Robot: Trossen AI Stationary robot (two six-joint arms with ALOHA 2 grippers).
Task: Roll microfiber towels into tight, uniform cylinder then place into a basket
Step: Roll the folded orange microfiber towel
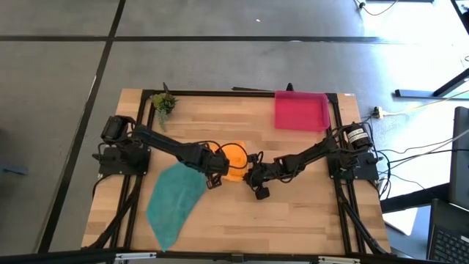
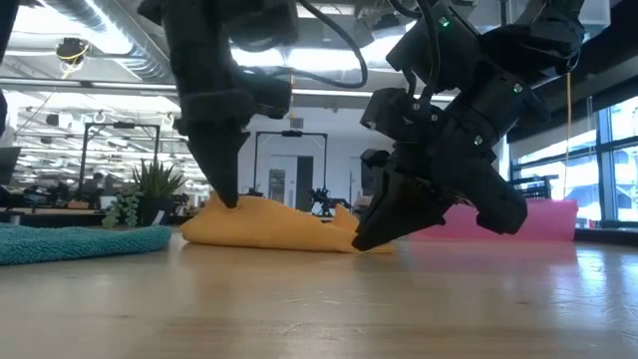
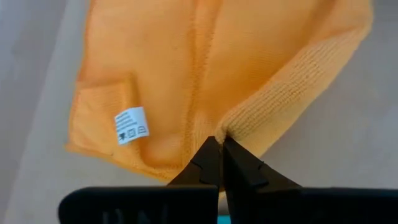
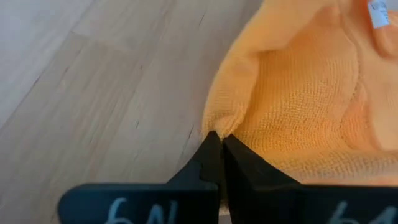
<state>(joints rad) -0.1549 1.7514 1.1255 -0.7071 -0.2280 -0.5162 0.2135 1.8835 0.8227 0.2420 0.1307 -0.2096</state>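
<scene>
While both claws pinch the orange towel at mid-table, it sits bunched into a low mound rather than flat or rolled, so my read is they're holding opposite edges to straighten or fold it before rolling

Left claw: jaws clamped tight on a ribbed hem fold, tips meeting with cloth nipped between them. Towel spreads out ahead of the fingers, white care label face up on it

Right claw: same story, jaws closed on a small pucker of the edge, bare wood beside it on one side and the towel's bulk on the other

From above, left claw is at the towel's 8 o'clock, right claw at its 4 o'clock, so the towel lies between the two, touching both. Table-level view agrees: left fingers come down on one end of the mound, right claw bites the other end low against the wood

Teal towel lies spread flat at 7 o'clock from the orange one, just beside the left arm, untouched. Pink basket sits at 1 o'clock, well apart, nothing in it that I can see. Small plant in the far left corner

Judgement: no roll formed yet, task is early
</scene>
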